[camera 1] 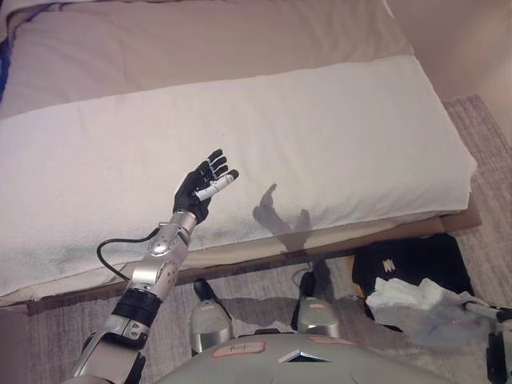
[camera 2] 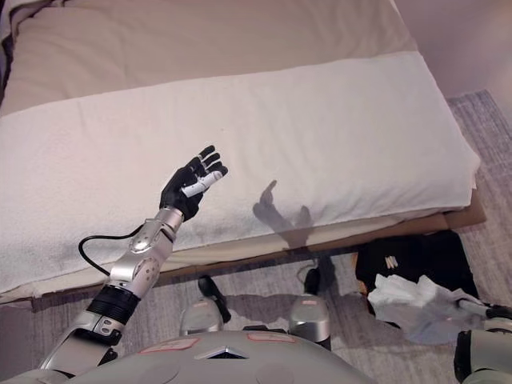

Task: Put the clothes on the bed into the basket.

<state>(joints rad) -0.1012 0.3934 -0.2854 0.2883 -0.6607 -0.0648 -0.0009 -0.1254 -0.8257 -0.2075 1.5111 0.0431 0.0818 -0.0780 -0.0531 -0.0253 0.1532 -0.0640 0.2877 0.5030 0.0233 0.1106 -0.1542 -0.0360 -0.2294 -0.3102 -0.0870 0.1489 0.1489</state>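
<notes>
My left hand [camera 1: 204, 186] is raised over the front part of the bed [camera 1: 320, 136], its fingers straight and spread, holding nothing. The bed's white cover shows no clothes. At the lower right, a crumpled pale cloth [camera 1: 416, 308] hangs from my right hand above a black fabric thing [camera 1: 416, 260] on the floor; whether that is a basket or a dark garment I cannot tell. My right arm [camera 2: 480, 352] enters at the lower right corner. It ends at the pale cloth, and its hand does not show clearly.
A beige sheet [camera 1: 200, 48] covers the far part of the bed. A grey rug [camera 1: 488, 136] lies on the floor along the bed's right side and front. The bed's wooden base edge [camera 1: 384, 232] runs below the white cover.
</notes>
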